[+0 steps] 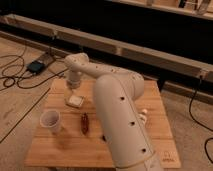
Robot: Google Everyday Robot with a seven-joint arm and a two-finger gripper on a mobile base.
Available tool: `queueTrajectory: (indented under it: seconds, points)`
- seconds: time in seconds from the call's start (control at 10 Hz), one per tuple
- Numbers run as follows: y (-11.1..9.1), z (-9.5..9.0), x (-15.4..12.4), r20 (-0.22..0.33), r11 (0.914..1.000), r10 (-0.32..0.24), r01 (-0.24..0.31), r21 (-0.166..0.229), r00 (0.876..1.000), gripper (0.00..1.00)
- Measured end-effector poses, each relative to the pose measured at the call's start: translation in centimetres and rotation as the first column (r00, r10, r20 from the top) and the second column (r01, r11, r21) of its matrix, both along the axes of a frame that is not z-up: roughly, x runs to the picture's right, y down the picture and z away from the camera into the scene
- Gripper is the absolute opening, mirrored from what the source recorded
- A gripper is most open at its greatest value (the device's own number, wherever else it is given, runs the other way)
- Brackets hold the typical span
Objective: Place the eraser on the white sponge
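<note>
One white cup [50, 121], contents unclear; tool [74, 93] at white sponge [75, 101], grip state unreadable.

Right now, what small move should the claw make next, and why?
Probably ease the claw straight down a touch. It hangs right over the white sponge near the table's far edge. The eraser isn't visible anywhere on the table, so it may be under the claw.

1. White arm [127, 130] stood up from lower right foreground, thick link leaning up and left.
2. Elbow [116, 82] sharply bent; slimmer forearm [97, 70] ran left to rounded wrist [76, 62].
3. Gripper [74, 90] hung straight down beneath wrist, left of centre.
</note>
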State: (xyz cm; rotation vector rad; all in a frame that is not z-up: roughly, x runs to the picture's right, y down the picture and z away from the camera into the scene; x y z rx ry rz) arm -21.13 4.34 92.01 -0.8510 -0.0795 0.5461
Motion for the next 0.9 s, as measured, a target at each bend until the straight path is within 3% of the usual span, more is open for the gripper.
queueTrajectory:
  seconds: [0.9]
  points:
    - [-0.41,-0.67,0.68,-0.018,0.9999,-0.006,0.006,0.01,1.0,0.74]
